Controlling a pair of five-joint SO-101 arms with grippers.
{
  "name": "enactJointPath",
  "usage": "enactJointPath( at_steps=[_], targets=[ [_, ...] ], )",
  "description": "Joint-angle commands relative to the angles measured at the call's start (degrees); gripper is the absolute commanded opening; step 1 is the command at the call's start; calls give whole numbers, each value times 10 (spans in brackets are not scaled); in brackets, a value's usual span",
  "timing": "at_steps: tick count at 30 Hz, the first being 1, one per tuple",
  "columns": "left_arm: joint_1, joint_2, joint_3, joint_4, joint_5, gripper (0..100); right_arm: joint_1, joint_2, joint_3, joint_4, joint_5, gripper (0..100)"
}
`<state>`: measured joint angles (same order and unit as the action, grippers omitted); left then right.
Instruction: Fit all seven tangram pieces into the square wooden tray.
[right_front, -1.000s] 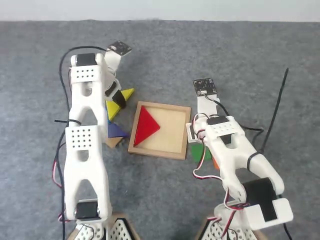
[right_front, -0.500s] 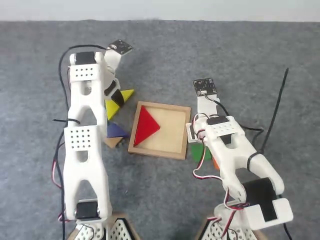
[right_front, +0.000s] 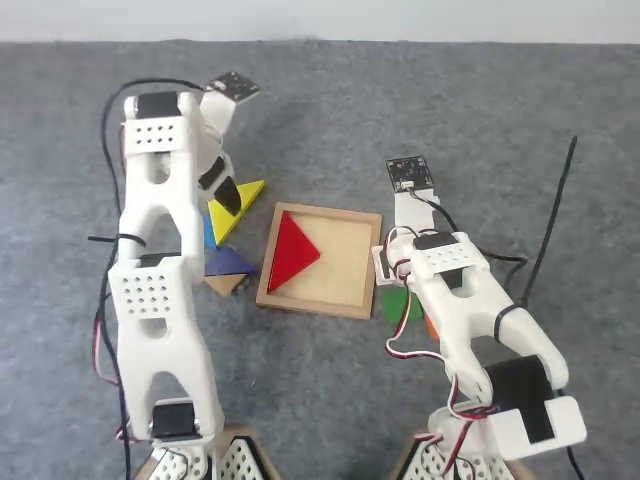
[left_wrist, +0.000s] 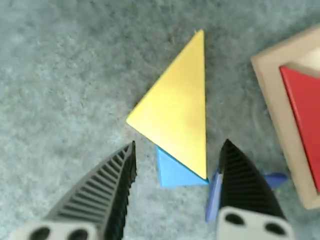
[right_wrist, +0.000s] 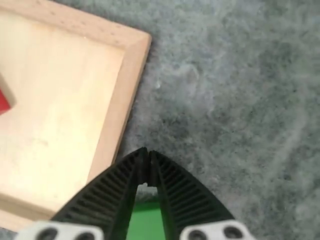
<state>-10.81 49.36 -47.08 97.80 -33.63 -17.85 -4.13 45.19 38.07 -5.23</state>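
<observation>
The square wooden tray (right_front: 352, 262) lies mid-table with a red triangle (right_front: 290, 250) in its left part. To its left lies a yellow triangle (right_front: 238, 206), partly over a blue piece (right_front: 208, 232), with a dark blue triangle (right_front: 230, 262) and a tan piece (right_front: 225, 284) nearer the front. My left gripper (left_wrist: 180, 145) hangs open over the yellow triangle (left_wrist: 177, 107), above the blue piece (left_wrist: 175, 173). My right gripper (right_wrist: 145, 151) is shut and empty by the tray's rim (right_wrist: 125, 85), over a green piece (right_wrist: 147, 222).
The green piece (right_front: 398, 303) and an orange piece (right_front: 430, 325) lie right of the tray, mostly under the right arm (right_front: 455, 290). Grey carpet covers the table, with open room behind the tray. Cables trail by both arms.
The left arm has swung left and a little back, uncovering more of the yellow triangle and the blue pieces. The right arm has kept still.
</observation>
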Motion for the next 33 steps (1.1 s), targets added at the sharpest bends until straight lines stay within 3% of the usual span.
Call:
enactJointPath(
  at_steps=[1, 10, 22, 33],
  targets=[
    [-12, -32, 28, -71, -5, 286, 0, -24, -29, 5, -5, 7],
    [-15, 84, -29, -120, -2, 294, 0, -24, -29, 5, -5, 7],
    [-15, 165, -186, 15, -47, 293, 0, -24, -29, 5, -5, 7],
    [-15, 167, -187, 25, -14, 269, 0, -24, -29, 5, -5, 7]
  ],
)
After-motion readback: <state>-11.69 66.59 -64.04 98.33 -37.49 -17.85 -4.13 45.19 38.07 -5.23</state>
